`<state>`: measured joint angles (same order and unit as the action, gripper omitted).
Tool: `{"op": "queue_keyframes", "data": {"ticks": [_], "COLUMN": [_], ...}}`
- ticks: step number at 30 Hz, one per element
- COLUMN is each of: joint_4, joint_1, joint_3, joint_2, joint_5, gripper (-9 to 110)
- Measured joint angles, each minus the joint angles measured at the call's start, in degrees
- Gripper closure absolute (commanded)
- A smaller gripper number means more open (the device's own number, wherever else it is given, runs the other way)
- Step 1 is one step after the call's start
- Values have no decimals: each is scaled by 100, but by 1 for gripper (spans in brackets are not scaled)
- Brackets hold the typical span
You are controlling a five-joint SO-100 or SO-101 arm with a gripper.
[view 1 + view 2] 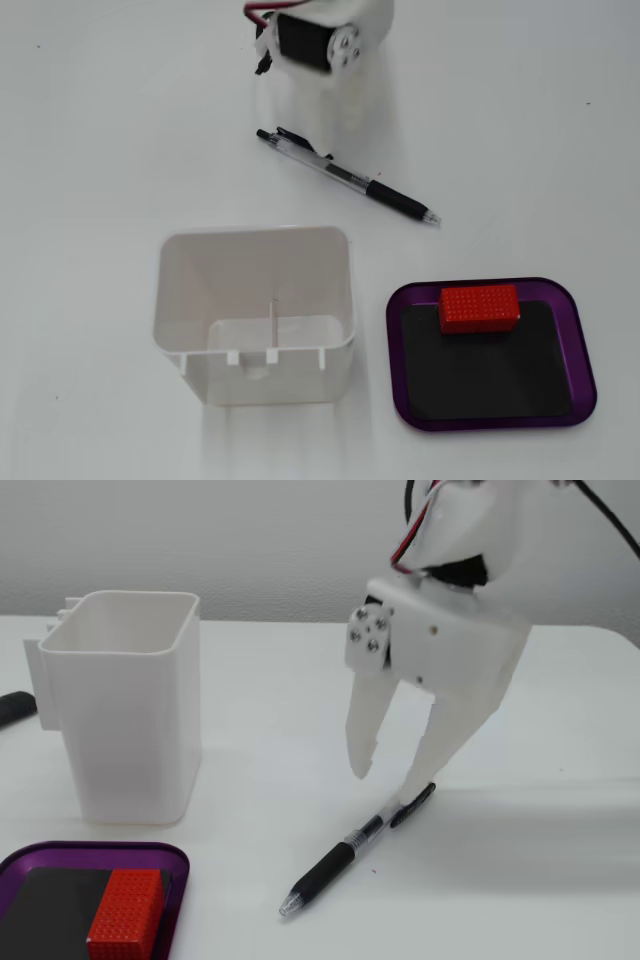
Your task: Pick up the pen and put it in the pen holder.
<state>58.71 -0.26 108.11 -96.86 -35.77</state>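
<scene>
The end effector (385, 785) hangs spread and empty over the clip end of the pen (350, 855); gripped so far off-centre, the pen could tilt and miss the holder (120, 705).

The retractable pen (346, 177) has a clear barrel with a black grip, black clip and black push end. The pen holder (255, 310) is plain white, as are the table (90, 130) and the gripper (388, 772), whose motor face is black with red wires above. The tray (490, 355) is glossy purple with a black inner surface, and on it sits a bright red block (479, 307) with a fine dotted texture.
</scene>
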Motion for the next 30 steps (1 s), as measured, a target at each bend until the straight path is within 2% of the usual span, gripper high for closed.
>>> {"op": "queue_keyframes", "data": {"ticks": [6, 16, 21, 30], "joint_4": [-26, -466, -642, -668], "joint_1": [-53, -26, -9, -9], "joint_3": [-299, -316, -360, -396], "joint_2": [809, 1151, 1397, 1521], "joint_5": [-70, -44, 492, 888], "gripper": [91, 91, 102, 102]}}
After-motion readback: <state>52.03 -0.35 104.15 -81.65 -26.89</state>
